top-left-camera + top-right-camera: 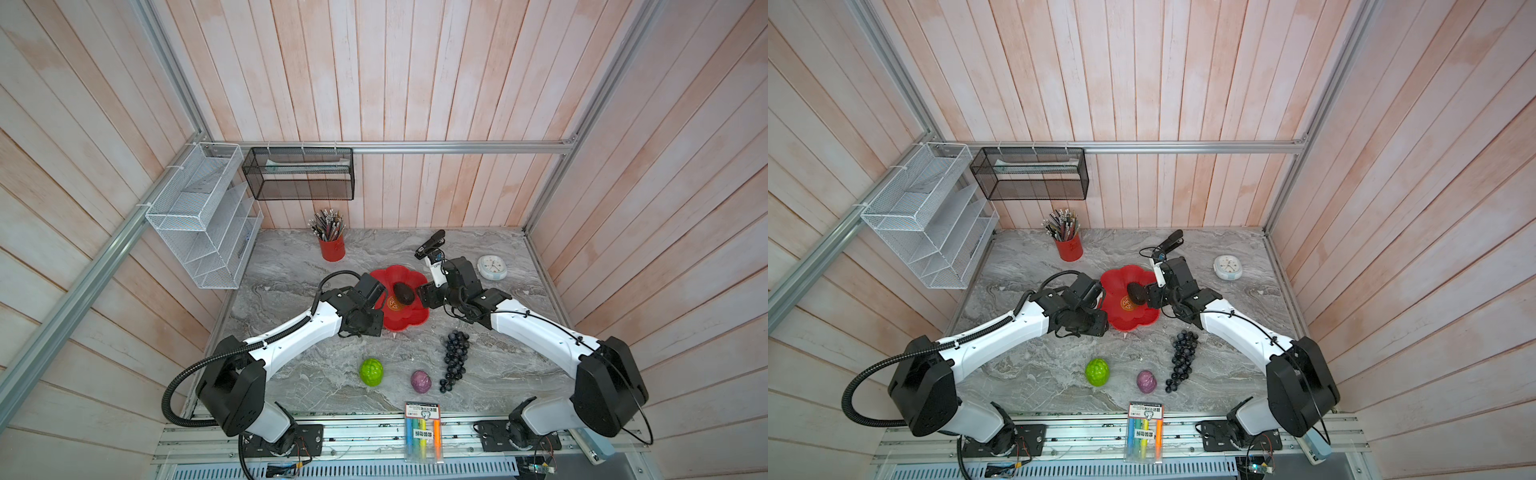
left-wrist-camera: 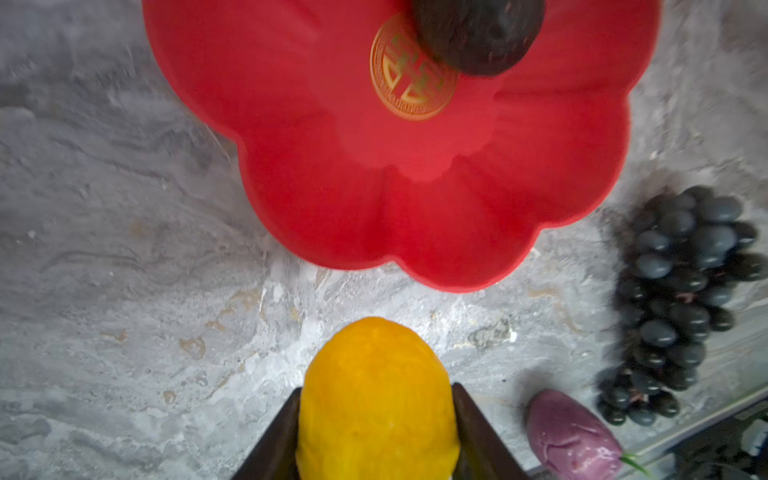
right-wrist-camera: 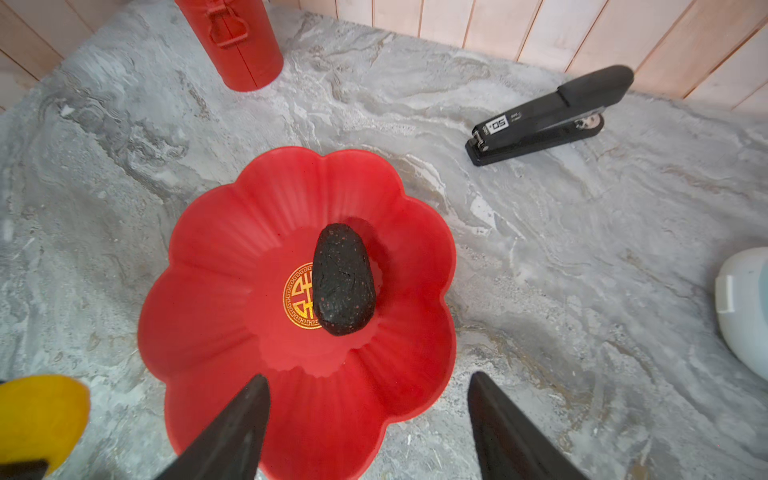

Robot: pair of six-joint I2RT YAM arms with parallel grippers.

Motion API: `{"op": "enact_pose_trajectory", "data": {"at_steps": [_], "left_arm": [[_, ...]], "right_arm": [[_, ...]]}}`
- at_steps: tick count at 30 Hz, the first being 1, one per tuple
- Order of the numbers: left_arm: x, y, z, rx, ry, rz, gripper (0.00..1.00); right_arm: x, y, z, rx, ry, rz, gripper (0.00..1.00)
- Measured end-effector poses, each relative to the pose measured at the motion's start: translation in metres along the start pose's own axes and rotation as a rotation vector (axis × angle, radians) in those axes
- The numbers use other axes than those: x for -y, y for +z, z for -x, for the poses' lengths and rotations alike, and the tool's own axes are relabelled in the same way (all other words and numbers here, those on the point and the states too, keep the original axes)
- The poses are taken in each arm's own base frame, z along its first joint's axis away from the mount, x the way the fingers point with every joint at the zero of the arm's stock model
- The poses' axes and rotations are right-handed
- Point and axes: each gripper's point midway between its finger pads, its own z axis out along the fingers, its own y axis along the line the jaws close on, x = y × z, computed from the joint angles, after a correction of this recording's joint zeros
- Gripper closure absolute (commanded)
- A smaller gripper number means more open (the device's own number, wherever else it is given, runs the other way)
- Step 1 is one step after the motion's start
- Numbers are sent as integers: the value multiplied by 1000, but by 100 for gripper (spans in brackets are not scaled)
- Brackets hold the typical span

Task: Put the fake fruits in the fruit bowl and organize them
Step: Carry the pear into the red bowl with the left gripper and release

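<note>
The red scalloped fruit bowl [image 1: 409,321] [image 1: 1142,321] sits mid-table with a gold emblem at its centre. A dark avocado-like fruit [image 1: 403,293] [image 3: 343,286] lies in it, partly over the emblem. My left gripper [image 2: 376,388] is shut on the yellow-orange fruit [image 2: 376,403] [image 3: 37,411], just outside the bowl's left rim. My right gripper [image 3: 369,376] stands open and empty over the bowl's right rim. On the table nearer the front lie the bumpy green fruit [image 1: 371,372], the small purple fruit [image 1: 421,381] [image 2: 573,436] and the dark grape bunch [image 1: 455,359] [image 2: 681,299].
A red pencil cup [image 1: 332,248] stands behind the bowl. A black stapler [image 3: 548,116] and a white clock [image 1: 491,267] lie at the back right. A marker pack [image 1: 423,432] rests on the front edge. Wire racks [image 1: 199,216] hang on the left wall.
</note>
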Motion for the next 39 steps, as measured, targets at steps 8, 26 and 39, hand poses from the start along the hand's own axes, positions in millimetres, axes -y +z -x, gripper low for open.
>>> {"op": "enact_pose_trajectory", "data": {"at_steps": [8, 26, 39], "left_arm": [[2, 9, 77, 99, -14, 3, 52], [-15, 117, 124, 37, -14, 95, 53], [-11, 129, 122, 16, -29, 67, 26]], "right_arm": [[-8, -32, 15, 65, 34, 53, 24], [-11, -31, -24, -43, 43, 81, 24], [-14, -30, -30, -59, 51, 105, 22]]}}
